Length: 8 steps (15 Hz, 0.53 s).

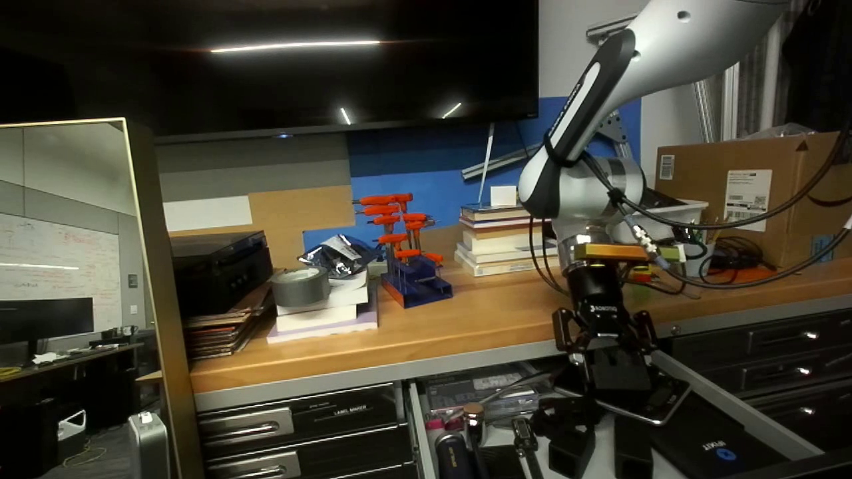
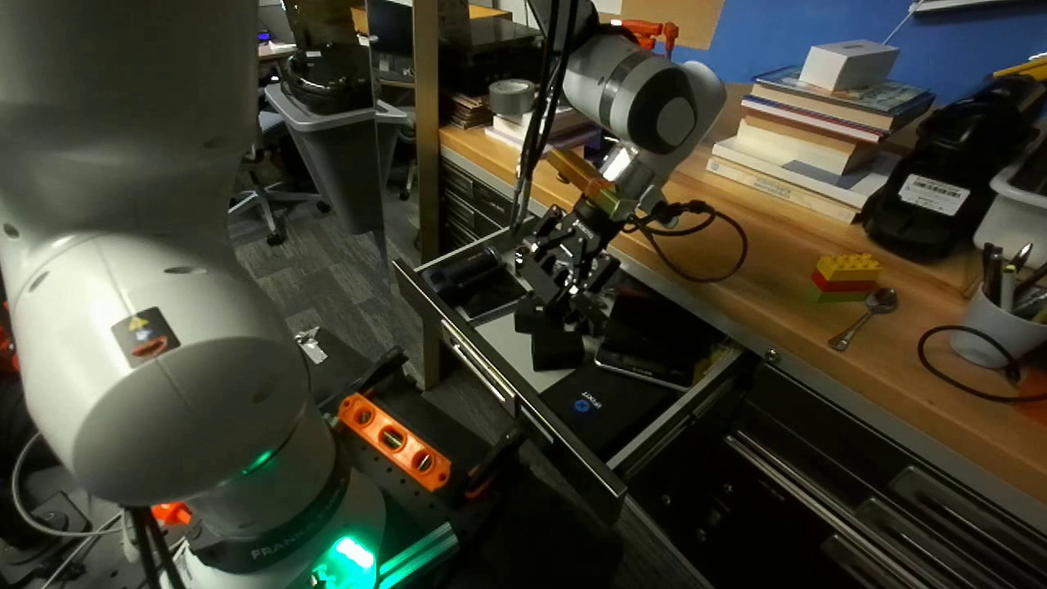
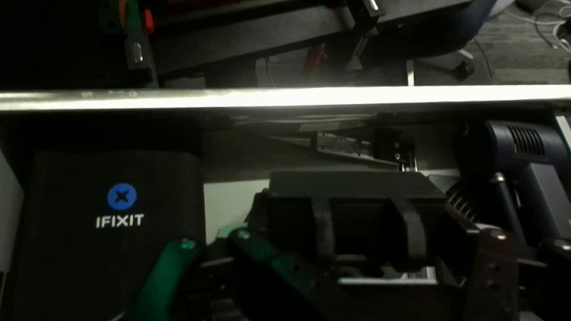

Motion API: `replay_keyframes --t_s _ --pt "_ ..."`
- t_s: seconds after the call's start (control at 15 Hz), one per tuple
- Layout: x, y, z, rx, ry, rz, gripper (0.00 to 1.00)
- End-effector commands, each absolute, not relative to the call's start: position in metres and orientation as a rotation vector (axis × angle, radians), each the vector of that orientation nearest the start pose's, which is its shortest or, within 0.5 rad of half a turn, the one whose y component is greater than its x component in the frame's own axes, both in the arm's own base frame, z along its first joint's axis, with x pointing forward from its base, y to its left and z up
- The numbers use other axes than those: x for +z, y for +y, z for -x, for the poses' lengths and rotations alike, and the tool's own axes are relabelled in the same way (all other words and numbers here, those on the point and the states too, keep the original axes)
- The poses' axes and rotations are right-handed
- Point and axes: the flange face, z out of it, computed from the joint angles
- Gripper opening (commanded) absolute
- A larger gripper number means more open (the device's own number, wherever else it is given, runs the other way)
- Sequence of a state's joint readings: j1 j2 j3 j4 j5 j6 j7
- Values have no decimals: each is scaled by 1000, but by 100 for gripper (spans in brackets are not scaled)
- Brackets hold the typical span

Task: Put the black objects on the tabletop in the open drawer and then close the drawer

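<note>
One gripper (image 1: pixel 607 376), nose down over the open drawer (image 1: pixel 739 414), in an exterior view. Makes sense: coming in from above at a slant should keep the knuckles off the side walls. A black block (image 1: pixel 621 372) sits between its jaws; black on black, so contact is hard to read, but it looks grasped. Dark lumps (image 1: pixel 632 449) show just below it; can't tell if same piece or separate.

In an exterior view the drawer stands out past the tabletop (image 2: pixel 777 262), giving the arm (image 2: pixel 164 270) room to lower in from above. Bar handle (image 2: pixel 478 364) faces the arm's base, so closing probably means a push there.

Wrist view: fingers (image 3: pixel 495 263) flank the block, spread fairly wide, so it's likely held across its broad side to leave the underside free. IFIXIT pouch (image 3: pixel 111 240) on one side, blue-grey tool (image 3: pixel 531 140) on the other; pale drawer floor (image 3: pixel 229 200) shows between pouch and block. I'd read that as the drop spot. Next: lower, release, back out, check nothing pokes above the rim before pushing shut, or it may jam.
</note>
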<state>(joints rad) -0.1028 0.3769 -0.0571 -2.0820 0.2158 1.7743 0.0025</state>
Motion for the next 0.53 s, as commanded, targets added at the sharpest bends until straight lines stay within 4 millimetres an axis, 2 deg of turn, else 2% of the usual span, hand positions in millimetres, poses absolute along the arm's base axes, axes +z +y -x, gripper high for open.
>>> replay_keyframes --t_s 0.0,0.47 --pt "198 -50 -482 1054 333 2658 60" --pt "158 -23 -464 1232 201 2550 60"
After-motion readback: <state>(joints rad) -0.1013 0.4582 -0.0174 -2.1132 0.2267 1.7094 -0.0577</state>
